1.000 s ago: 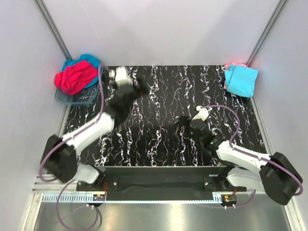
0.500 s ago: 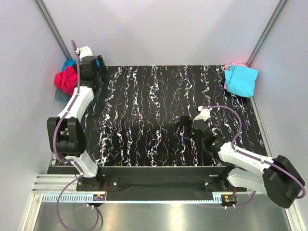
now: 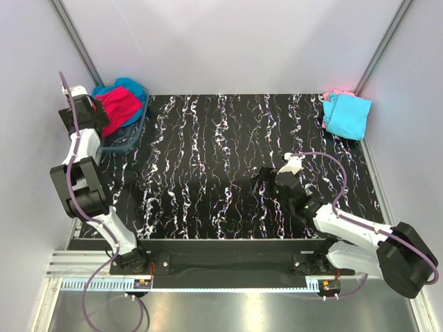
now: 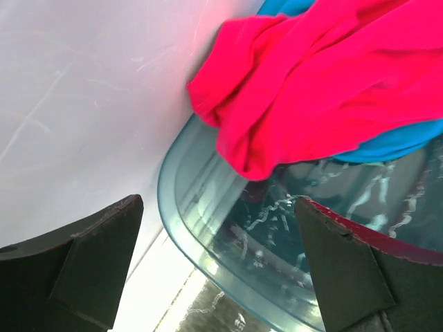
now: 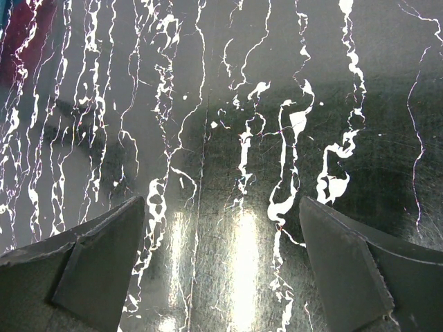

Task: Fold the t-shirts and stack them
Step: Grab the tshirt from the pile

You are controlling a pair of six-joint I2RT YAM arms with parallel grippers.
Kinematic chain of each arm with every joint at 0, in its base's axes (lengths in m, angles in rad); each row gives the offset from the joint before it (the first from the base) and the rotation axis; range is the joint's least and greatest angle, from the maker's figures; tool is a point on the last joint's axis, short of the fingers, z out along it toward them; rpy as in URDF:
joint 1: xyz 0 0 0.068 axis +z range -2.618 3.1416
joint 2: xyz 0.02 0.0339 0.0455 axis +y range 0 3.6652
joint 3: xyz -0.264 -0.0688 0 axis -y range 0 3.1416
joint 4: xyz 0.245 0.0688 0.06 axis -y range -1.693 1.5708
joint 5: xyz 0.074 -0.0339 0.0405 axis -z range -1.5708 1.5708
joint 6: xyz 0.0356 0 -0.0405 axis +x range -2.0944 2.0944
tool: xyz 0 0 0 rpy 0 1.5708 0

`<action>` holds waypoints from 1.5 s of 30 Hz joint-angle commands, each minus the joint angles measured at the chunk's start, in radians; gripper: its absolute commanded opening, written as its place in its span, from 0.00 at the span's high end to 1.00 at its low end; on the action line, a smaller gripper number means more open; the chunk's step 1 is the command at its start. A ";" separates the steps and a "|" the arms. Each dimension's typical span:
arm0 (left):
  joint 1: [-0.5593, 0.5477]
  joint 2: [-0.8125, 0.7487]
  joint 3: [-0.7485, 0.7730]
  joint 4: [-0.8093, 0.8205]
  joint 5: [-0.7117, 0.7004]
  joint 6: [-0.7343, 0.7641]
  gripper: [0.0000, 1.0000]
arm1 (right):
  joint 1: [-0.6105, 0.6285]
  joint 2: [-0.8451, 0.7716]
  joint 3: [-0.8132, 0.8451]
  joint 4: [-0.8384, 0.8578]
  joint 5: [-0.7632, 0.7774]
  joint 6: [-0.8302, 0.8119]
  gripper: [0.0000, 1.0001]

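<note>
A bright pink-red t-shirt (image 3: 119, 105) lies bunched on a teal-blue t-shirt (image 3: 133, 87) in a clear bluish tub (image 3: 123, 144) at the back left. My left gripper (image 3: 99, 120) hangs open at the tub's left edge, just short of the pink-red cloth. In the left wrist view the pink-red t-shirt (image 4: 325, 83) drapes over the teal-blue one (image 4: 408, 142) above the tub rim (image 4: 194, 235), and nothing sits between the left gripper (image 4: 218, 266) fingers. A light cyan t-shirt (image 3: 346, 116) lies on a pale pink t-shirt (image 3: 331, 95) at the back right. My right gripper (image 3: 263, 177) (image 5: 221, 266) is open and empty over the table.
The black marbled table (image 3: 221, 138) fills the middle. Pale walls close in on the left, back and right, and the left arm stands close against the left wall (image 4: 83, 104). The tub sits in the back left corner.
The left arm has swung from the table's left-middle out to the far left, its gripper now at the tub beside the pink-red t-shirt. The right arm has barely moved.
</note>
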 commanded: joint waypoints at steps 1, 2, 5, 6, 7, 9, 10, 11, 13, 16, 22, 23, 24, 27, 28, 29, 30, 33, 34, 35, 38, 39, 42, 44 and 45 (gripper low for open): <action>0.018 0.034 0.015 0.135 0.112 0.061 0.02 | 0.009 -0.020 -0.006 0.029 0.006 0.008 0.00; 0.018 0.048 0.024 0.167 0.129 0.062 0.02 | 0.006 -0.024 -0.006 0.029 0.003 0.010 0.00; 0.016 0.113 0.084 0.192 0.137 0.055 0.01 | 0.009 -0.017 -0.004 0.032 0.003 0.008 0.00; 0.016 0.149 0.102 0.195 0.137 0.055 0.01 | 0.009 -0.016 -0.003 0.032 0.001 0.008 0.00; 0.018 0.169 0.124 0.196 0.138 0.056 0.01 | 0.009 -0.008 -0.001 0.032 0.000 0.005 0.00; 0.016 0.238 0.203 0.177 0.158 0.061 0.01 | 0.009 -0.002 0.003 0.034 -0.005 0.002 0.00; 0.016 0.260 0.232 0.169 0.164 0.061 0.01 | 0.009 -0.002 0.003 0.032 -0.003 0.002 0.00; 0.016 0.278 0.277 0.166 0.168 0.061 0.01 | 0.009 -0.005 0.003 0.032 -0.003 0.001 0.00; 0.016 0.330 0.312 0.160 0.171 0.068 0.01 | 0.009 -0.013 0.000 0.032 0.003 0.001 0.00; 0.016 0.395 0.378 0.153 0.151 0.088 0.01 | 0.009 -0.033 -0.007 0.034 0.009 -0.003 0.00; 0.016 0.479 0.437 0.129 0.172 0.114 0.29 | 0.008 -0.073 -0.032 0.054 0.015 -0.004 0.00; 0.016 0.484 0.431 0.127 0.174 0.120 0.46 | 0.009 -0.076 -0.034 0.055 0.017 -0.003 0.00; 0.016 0.484 0.428 0.129 0.162 0.121 0.70 | 0.009 -0.070 -0.034 0.057 0.018 -0.004 0.00; 0.018 0.440 0.374 0.161 0.151 0.085 1.00 | 0.009 -0.051 -0.023 0.057 0.011 -0.006 0.00; 0.016 0.420 0.357 0.176 0.161 0.055 1.00 | 0.009 -0.038 -0.020 0.057 0.009 -0.004 0.00; 0.015 0.398 0.325 0.204 0.187 0.036 1.00 | 0.009 -0.031 -0.014 0.058 0.006 -0.006 0.00; 0.007 0.346 0.310 0.219 0.195 0.021 1.00 | 0.008 -0.022 -0.012 0.058 0.001 -0.004 0.00; -0.022 0.241 0.280 0.261 0.246 -0.059 1.00 | 0.009 0.005 -0.006 0.064 -0.017 -0.003 0.00; -0.036 0.217 0.283 0.261 0.247 -0.091 1.00 | 0.008 0.010 -0.003 0.066 -0.022 -0.003 0.00; -0.050 0.194 0.297 0.255 0.290 -0.102 1.00 | 0.009 0.016 0.000 0.066 -0.025 -0.004 0.00; -0.116 0.098 0.344 0.217 0.321 -0.132 1.00 | 0.008 0.026 0.005 0.063 -0.026 -0.006 0.00; -0.152 0.056 0.360 0.201 0.329 -0.140 1.00 | 0.009 0.024 0.005 0.061 -0.025 -0.004 0.00; -0.226 -0.034 0.391 0.157 0.358 -0.180 1.00 | 0.009 0.021 0.003 0.061 -0.020 -0.004 0.00; -0.298 -0.092 0.337 0.163 0.341 -0.235 1.00 | 0.009 0.024 0.005 0.058 -0.017 0.001 0.00; -0.323 -0.155 0.299 0.176 0.333 -0.269 1.00 | 0.008 0.021 0.006 0.057 -0.022 0.001 0.00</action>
